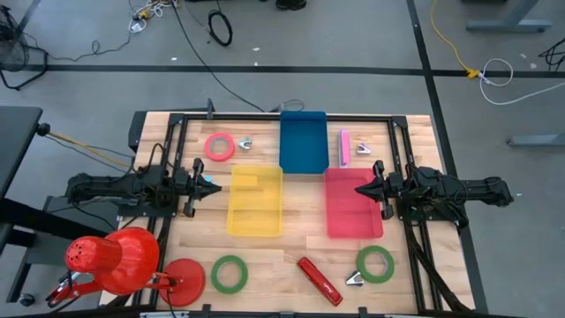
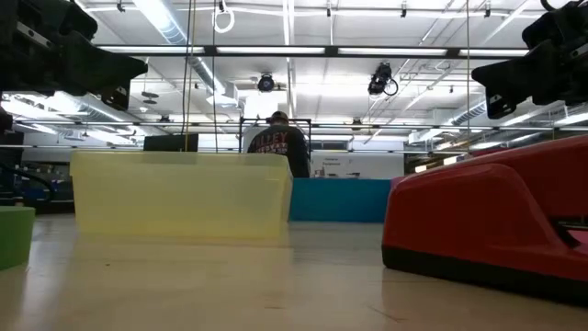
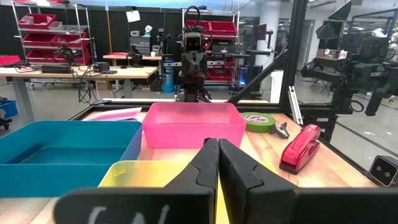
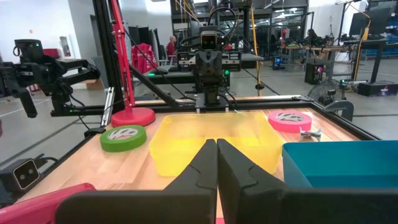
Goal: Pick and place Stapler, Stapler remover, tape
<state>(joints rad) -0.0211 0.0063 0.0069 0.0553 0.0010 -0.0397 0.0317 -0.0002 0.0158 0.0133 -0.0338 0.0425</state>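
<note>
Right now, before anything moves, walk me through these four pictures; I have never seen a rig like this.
This is a two-armed robot at a wooden table. One picture looks straight down, one looks level across the tabletop, and two come from cameras on the wrists. The left gripper and right gripper face each other over the table, fingers shut, holding nothing. Between them sit a yellow tray, a blue tray and a pink tray. Around them lie a red stapler, a pink stapler, green tape rolls, a pink tape roll and small metal staple removers.

You saw pale planked wood tabletop (image 1: 300, 247), glossy red plastic stapler (image 1: 319, 280), translucent yellow plastic bin (image 1: 256, 201), matt black gripper fingers (image 3: 217, 163).
</note>
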